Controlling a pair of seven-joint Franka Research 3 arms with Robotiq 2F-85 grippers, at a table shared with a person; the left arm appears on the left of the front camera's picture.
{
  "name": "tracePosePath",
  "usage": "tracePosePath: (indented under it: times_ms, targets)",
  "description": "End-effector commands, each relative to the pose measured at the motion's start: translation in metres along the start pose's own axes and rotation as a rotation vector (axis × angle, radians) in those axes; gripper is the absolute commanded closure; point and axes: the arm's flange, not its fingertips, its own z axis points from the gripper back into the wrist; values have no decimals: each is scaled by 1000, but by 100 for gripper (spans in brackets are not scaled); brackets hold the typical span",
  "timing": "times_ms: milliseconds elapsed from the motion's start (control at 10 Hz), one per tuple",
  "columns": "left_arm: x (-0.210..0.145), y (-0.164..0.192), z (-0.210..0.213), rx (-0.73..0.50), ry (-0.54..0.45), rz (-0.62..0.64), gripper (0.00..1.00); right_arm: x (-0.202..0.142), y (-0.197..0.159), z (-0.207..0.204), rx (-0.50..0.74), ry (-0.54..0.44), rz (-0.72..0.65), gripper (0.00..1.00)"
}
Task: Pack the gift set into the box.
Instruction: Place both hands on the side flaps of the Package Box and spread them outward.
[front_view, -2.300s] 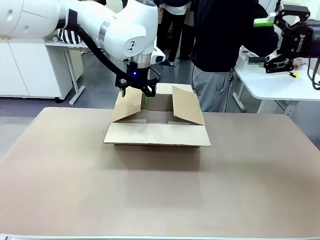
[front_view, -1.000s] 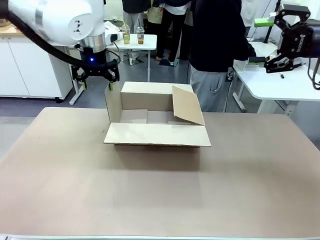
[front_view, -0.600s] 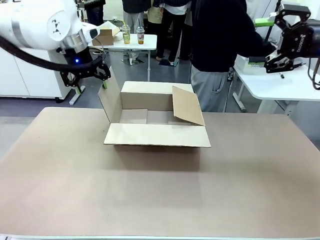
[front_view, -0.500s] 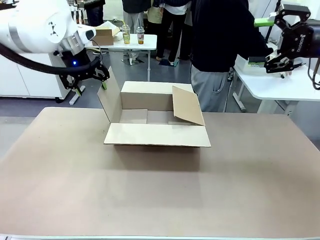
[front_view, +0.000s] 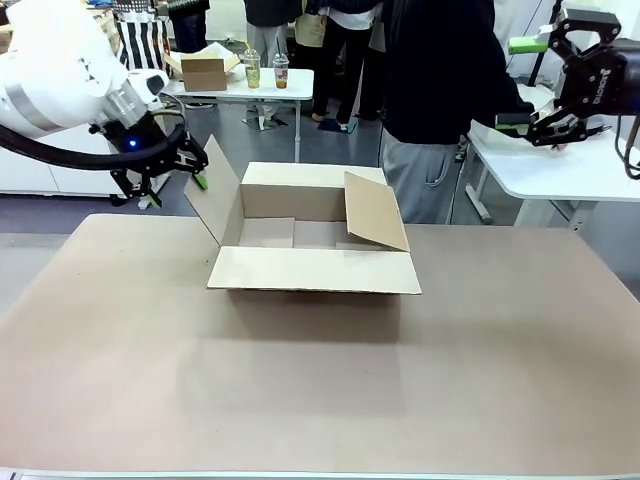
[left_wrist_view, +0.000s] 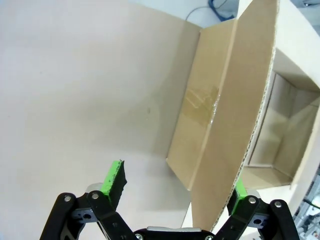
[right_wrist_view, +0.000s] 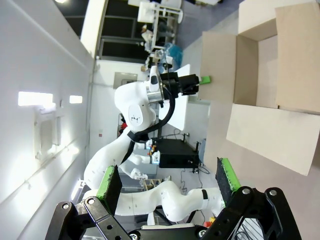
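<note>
The box (front_view: 312, 270) stands open at the table's middle, its near flap lying flat toward me, its right flap leaning inward. Its left flap (front_view: 212, 200) tilts outward. My left gripper (front_view: 175, 188) is open at that flap's top edge. In the left wrist view the flap (left_wrist_view: 235, 100) runs between the spread fingers of the left gripper (left_wrist_view: 177, 186), close to the right pad (left_wrist_view: 240, 190). My right gripper (front_view: 518, 82) hangs open, high at the right, with nothing in it; its wrist view looks down on the box (right_wrist_view: 255, 65) past the right gripper (right_wrist_view: 169, 182). The gift set is out of view.
A person in a dark top (front_view: 440, 90) stands behind the box, reaching toward a white side table (front_view: 560, 175) at the right. Farther back, a white table carries a small carton (front_view: 203, 72) and cups (front_view: 265, 68). The brown tabletop (front_view: 300, 400) stretches wide in front.
My left gripper has swung left from over the box. The left flap went from folded inward to upright to leaning outward. The right arm has stayed put.
</note>
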Motion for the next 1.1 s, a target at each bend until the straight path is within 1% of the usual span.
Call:
tracePosePath:
  times_ms: [0,100,200,500,600,700,800,900,1000]
  targets:
    - [-6,23,5,-83,-3,17,0,2,1,-2,8,1,27,0]
    - [-7,25,4,-156,43,32,0,2,1,-2,8,1,27,0]
    - [1,8,1,-27,2,19,0,2,1,-2,8,1,27,0]
    - [1,8,1,-27,2,19,0,2,1,-2,8,1,27,0]
    - [1,8,1,-27,2,19,0,0,0,0,0,0,0,0]
    - [1,8,1,-27,2,19,0,13,2,-12,-192,-11,-39,0]
    - [1,8,1,-27,2,19,0,29,14,-54,-387,73,51,0]
    - [1,8,1,-27,2,19,0,42,21,-93,-555,134,116,0]
    - [1,8,1,-27,2,19,0,55,17,-130,-714,184,169,0]
